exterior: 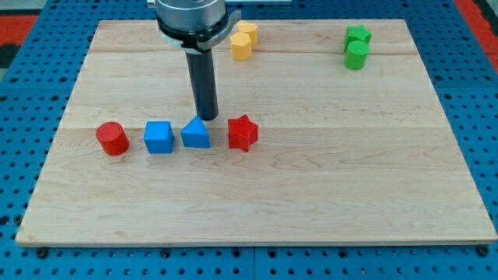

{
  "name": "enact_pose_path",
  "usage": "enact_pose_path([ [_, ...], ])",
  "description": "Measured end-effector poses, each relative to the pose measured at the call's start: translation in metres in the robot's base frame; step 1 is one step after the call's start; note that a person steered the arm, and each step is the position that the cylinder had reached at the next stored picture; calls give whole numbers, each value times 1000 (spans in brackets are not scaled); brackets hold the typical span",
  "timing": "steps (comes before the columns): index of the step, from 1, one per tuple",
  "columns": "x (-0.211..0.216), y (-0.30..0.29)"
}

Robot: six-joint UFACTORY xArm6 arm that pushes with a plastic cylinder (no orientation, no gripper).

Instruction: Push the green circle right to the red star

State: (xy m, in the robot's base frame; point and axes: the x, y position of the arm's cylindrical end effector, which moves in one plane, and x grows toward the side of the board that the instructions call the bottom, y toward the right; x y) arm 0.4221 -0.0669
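The green circle (356, 55) sits near the view's top right, just below a green star-shaped block (358, 36) and touching it. The red star (242, 132) lies near the board's middle, at the right end of a row of blocks. My tip (208, 117) stands just above that row, between the blue triangle-like block (196, 134) and the red star, close to the blue block's top. The tip is far to the left of and below the green circle.
The row also holds a blue cube (159, 137) and a red circle (112, 138) to the left. Two yellow blocks (243, 40) sit at the top, beside the arm's body (191, 17). The wooden board (327, 187) lies on a blue pegboard.
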Motion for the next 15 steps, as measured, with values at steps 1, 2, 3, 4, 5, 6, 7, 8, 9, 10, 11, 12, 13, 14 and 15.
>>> enact_pose_path([
  [1, 2, 0],
  [2, 6, -7],
  [3, 4, -8],
  [4, -28, 28],
  [5, -71, 98],
  [6, -119, 147],
  [7, -158, 231],
  [8, -163, 264],
  [9, -155, 285],
  [10, -127, 265],
  [11, -72, 238],
  [12, -78, 252],
  [13, -109, 275],
  [14, -67, 296],
  [15, -24, 285],
])
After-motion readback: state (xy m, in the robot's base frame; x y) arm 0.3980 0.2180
